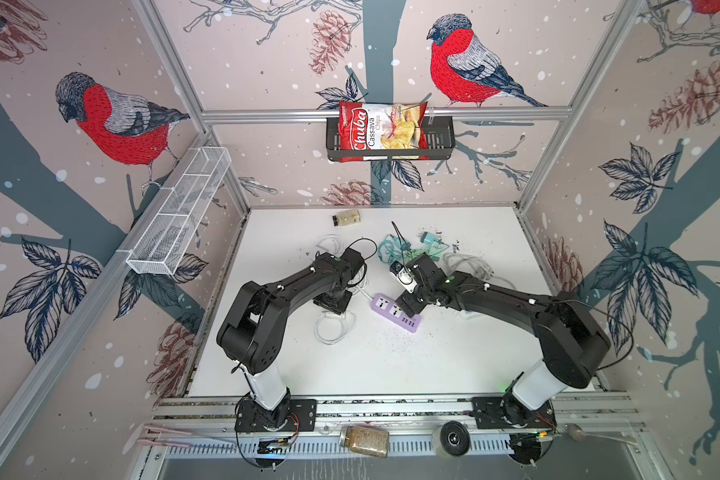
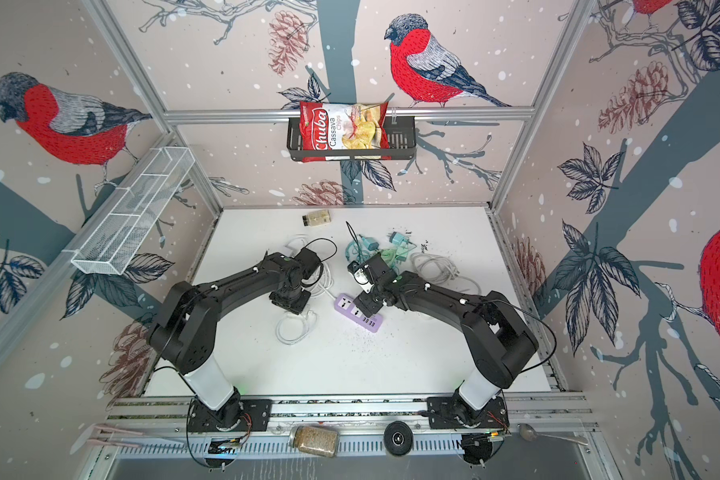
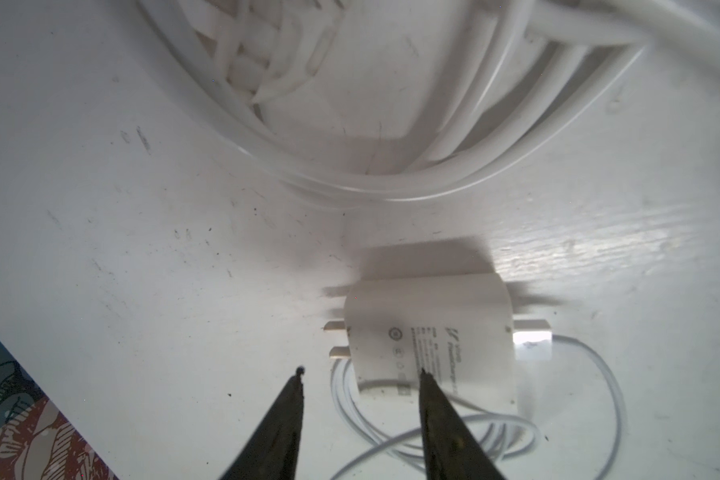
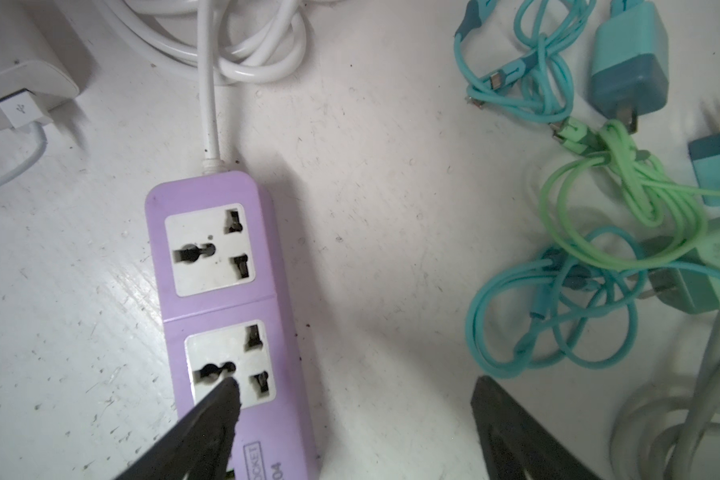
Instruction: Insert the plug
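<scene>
We judged the step in hand to be the pick-up: the white charger [image 3: 427, 336] lay flat on the bench [image 3: 142, 249], prongs sideways, apart from the purple power strip [image 4: 217, 266], whose two visible sockets were empty. The left jaws hung part-open over its prong end, gripping nothing; the right jaws gaped wide above the strip, also empty. Next, we reckoned, the left jaws needed to centre on the body, close, then turn the prongs down toward a socket.

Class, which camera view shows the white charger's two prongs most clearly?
The left wrist view: the white charger lies flat with both prongs in plain sight. The right wrist view catches only its USB end at the frame edge; in both top views the left arm hides it.
</scene>
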### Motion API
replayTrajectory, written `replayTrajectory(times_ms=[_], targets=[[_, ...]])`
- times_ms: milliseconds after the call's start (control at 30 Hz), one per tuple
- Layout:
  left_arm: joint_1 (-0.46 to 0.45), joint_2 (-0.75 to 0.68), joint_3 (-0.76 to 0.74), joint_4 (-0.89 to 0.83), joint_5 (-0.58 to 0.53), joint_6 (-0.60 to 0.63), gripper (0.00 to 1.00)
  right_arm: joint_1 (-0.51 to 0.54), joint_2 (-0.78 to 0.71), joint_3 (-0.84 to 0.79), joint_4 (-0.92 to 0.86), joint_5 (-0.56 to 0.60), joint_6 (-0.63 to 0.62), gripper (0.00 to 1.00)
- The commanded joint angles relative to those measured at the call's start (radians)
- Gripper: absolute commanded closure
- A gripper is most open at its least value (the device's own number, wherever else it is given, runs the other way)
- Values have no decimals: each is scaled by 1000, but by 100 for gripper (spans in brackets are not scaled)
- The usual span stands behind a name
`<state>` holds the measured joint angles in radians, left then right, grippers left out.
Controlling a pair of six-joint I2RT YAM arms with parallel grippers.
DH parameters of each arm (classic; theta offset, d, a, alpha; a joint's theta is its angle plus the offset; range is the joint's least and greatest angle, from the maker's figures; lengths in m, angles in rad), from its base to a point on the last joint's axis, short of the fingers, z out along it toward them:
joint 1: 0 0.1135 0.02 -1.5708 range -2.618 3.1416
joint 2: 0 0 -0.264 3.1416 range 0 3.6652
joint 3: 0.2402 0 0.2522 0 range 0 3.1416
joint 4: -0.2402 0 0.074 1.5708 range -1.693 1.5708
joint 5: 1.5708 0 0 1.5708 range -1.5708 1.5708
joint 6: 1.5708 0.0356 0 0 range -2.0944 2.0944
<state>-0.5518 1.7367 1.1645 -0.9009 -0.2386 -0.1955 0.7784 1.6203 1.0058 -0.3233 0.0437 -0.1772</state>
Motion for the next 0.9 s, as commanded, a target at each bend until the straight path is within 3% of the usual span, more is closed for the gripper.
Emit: replayTrajectory(times_ms=[0, 167, 867], targets=[[-24, 0, -15, -25, 2, -19, 54, 0, -9, -2, 9, -6, 9, 11], [-67, -3, -11, -47, -2, -42, 54, -1, -4, -1, 14, -10, 5, 11], [-88, 53, 3, -64, -16, -64, 52, -2, -31, -32, 38, -15, 4, 10]])
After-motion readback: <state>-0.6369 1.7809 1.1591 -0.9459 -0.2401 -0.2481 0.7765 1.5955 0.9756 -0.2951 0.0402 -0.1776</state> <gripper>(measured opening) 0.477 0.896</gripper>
